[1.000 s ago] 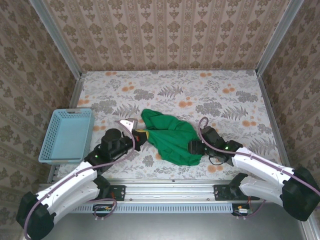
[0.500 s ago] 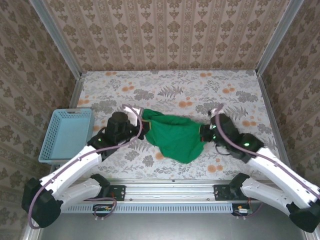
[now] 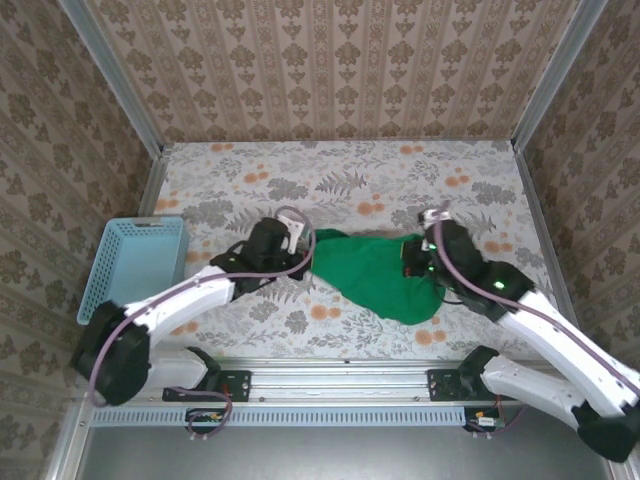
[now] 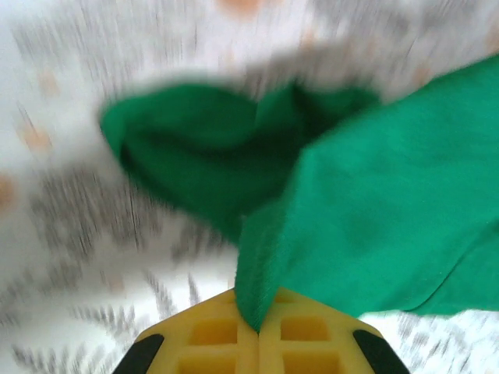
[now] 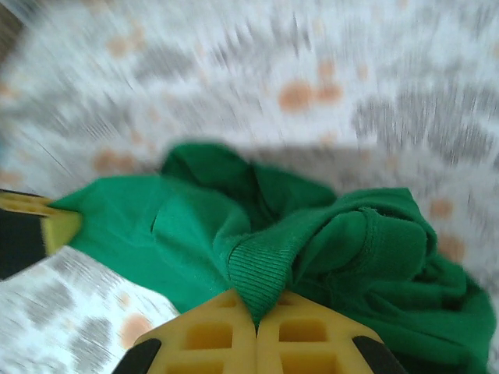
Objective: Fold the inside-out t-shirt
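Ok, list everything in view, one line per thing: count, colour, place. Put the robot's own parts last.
t-shirt: 1, bright green, bunched on the middle of the table, stretched between the two grippers
basket: 1, light blue, at the table's left edge
table: 1, pale with grey leaves and orange flowers, under everything
walls: 3, beige patterned wallpaper, at the back and both sides
rail: 1, silver metal, along the near edge
left arm: 1, white with black joints, reaching in from near left
right arm: 1, white with black joints, reaching in from near right
left gripper: 1, yellow fingers, shut on the t-shirt's left end
right gripper: 1, yellow fingers, shut on a ribbed edge at the t-shirt's right end
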You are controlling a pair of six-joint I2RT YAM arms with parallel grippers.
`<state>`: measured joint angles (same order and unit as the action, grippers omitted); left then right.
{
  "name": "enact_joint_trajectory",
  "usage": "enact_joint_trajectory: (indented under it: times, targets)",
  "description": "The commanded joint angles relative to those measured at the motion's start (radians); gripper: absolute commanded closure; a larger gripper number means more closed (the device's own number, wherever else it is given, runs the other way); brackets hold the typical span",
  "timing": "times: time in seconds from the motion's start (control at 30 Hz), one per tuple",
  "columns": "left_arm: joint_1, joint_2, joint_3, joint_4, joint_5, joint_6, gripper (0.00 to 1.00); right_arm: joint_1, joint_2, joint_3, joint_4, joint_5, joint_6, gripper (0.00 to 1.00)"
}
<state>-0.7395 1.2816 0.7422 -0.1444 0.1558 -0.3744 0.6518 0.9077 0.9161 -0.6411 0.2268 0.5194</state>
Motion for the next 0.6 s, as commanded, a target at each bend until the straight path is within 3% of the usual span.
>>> enact_joint_trajectory:
  times: [0.0, 0.1, 0.13, 0.2, 0.27, 0.3, 0.43, 0.57]
  targets:
    - [-0.097, -0.121, 0.055, -0.019, 0.023, 0.072, 1.00, 0.020, -0.012, 0.033, 0.006, -0.027, 0.003, 1.00]
    - [-0.125, -0.236, -0.016, 0.136, 0.078, 0.075, 1.00, 0.027, -0.071, 0.078, 0.022, -0.009, -0.032, 1.00]
    - [-0.109, -0.248, -0.038, 0.156, 0.036, 0.056, 1.00, 0.028, -0.091, 0.084, 0.031, -0.003, -0.040, 1.00]
    - [-0.037, -0.183, -0.001, 0.056, -0.067, 0.000, 1.00, 0.027, -0.110, 0.088, 0.032, 0.029, -0.043, 1.00]
    - [0.015, -0.072, 0.086, -0.072, -0.008, 0.002, 1.00, 0.028, -0.094, 0.089, 0.005, 0.079, -0.036, 1.00]
    - [-0.003, -0.060, 0.098, -0.080, 0.006, 0.007, 1.00, 0.026, -0.080, 0.089, -0.008, 0.094, -0.031, 1.00]
    - [-0.211, -0.133, 0.069, 0.053, 0.040, 0.118, 1.00, 0.029, -0.050, 0.072, 0.011, 0.041, -0.022, 1.00]
    - [-0.216, -0.139, -0.004, 0.190, 0.188, 0.117, 1.00, 0.027, -0.079, 0.043, 0.032, 0.067, -0.007, 1.00]
